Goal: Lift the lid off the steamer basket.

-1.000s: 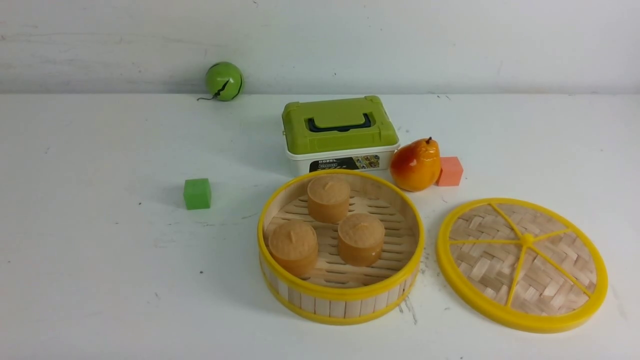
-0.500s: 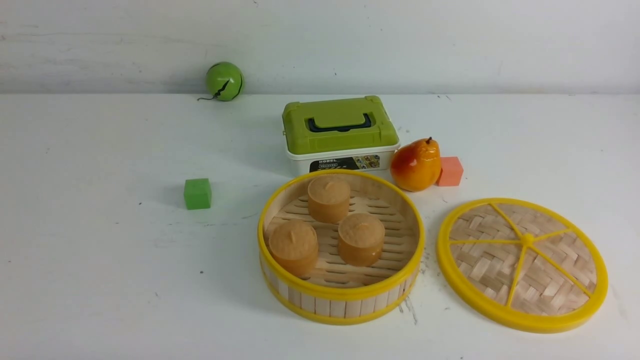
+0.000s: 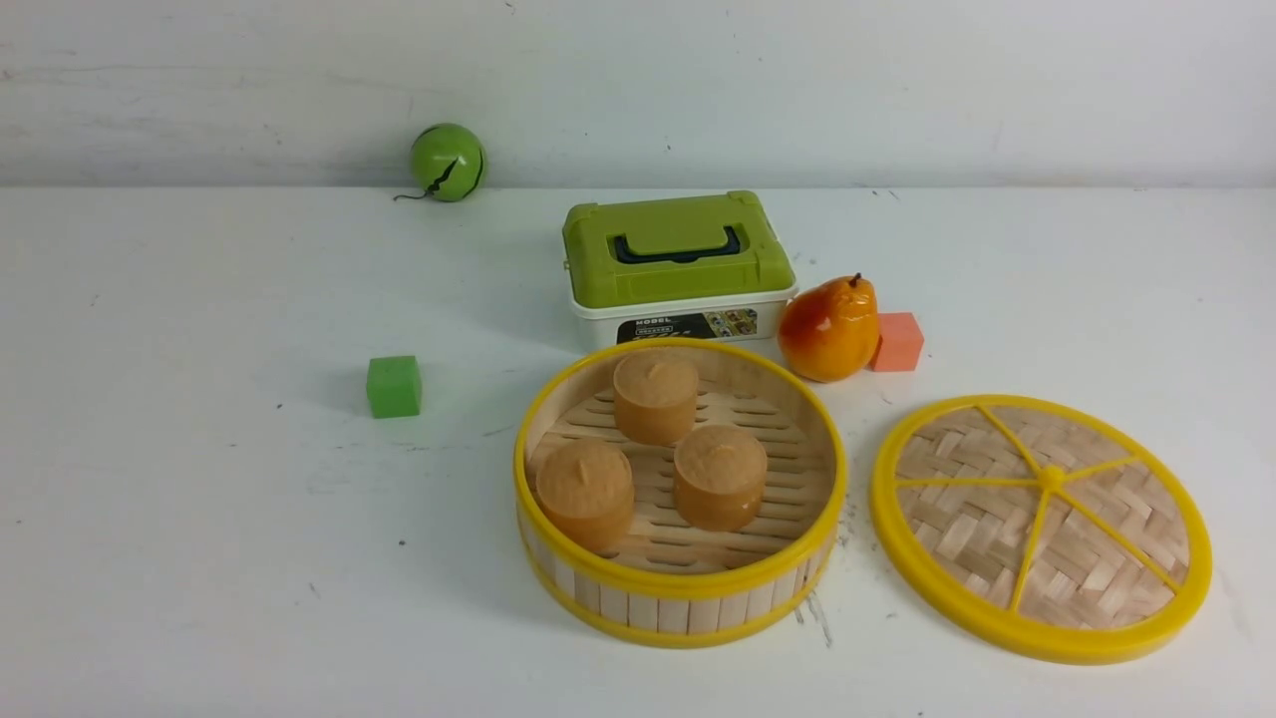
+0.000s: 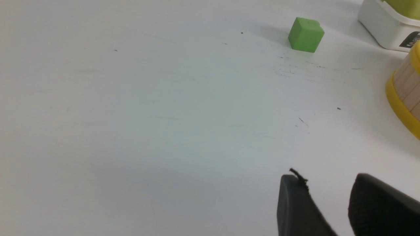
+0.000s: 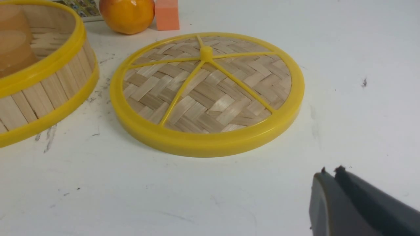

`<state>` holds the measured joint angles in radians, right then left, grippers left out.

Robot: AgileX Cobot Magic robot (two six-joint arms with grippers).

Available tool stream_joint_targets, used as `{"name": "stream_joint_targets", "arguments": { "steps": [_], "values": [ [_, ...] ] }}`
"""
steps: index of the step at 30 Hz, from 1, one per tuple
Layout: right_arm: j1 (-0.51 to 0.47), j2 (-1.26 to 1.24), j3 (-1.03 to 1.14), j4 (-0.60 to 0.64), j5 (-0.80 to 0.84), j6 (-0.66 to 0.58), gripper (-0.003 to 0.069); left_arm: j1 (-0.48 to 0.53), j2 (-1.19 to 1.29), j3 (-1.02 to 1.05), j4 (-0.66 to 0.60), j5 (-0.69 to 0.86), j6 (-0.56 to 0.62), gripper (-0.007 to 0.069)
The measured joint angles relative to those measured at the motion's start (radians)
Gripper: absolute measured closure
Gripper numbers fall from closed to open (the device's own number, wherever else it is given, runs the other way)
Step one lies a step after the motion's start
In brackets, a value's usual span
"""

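Note:
The lid (image 3: 1040,526), a woven bamboo disc with yellow rim and spokes, lies flat on the table to the right of the steamer basket (image 3: 679,588), apart from it. The basket stands open with three brown buns (image 3: 655,397) inside. In the right wrist view the lid (image 5: 206,91) lies ahead of my right gripper (image 5: 329,171), which is shut and empty, off the lid's near edge. In the left wrist view my left gripper (image 4: 325,178) is open and empty over bare table, with the basket's wall (image 4: 405,88) off to one side. Neither gripper shows in the front view.
A white box with a green lid (image 3: 678,261) stands behind the basket. An orange pear (image 3: 829,329) and a pink cube (image 3: 897,341) sit behind the lid. A green cube (image 3: 393,386) lies left of the basket. A green ball (image 3: 447,162) rests by the back wall.

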<state>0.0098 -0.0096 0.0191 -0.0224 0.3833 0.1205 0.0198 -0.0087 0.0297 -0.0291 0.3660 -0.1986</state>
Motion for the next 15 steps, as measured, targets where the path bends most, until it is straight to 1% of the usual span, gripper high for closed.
{"name": "stream_joint_targets", "arguments": {
  "steps": [15],
  "values": [
    [0.000, 0.000, 0.000, 0.000, 0.000, 0.000, 0.0622, 0.000, 0.000, 0.000, 0.000, 0.000, 0.000, 0.0385]
  ]
}}
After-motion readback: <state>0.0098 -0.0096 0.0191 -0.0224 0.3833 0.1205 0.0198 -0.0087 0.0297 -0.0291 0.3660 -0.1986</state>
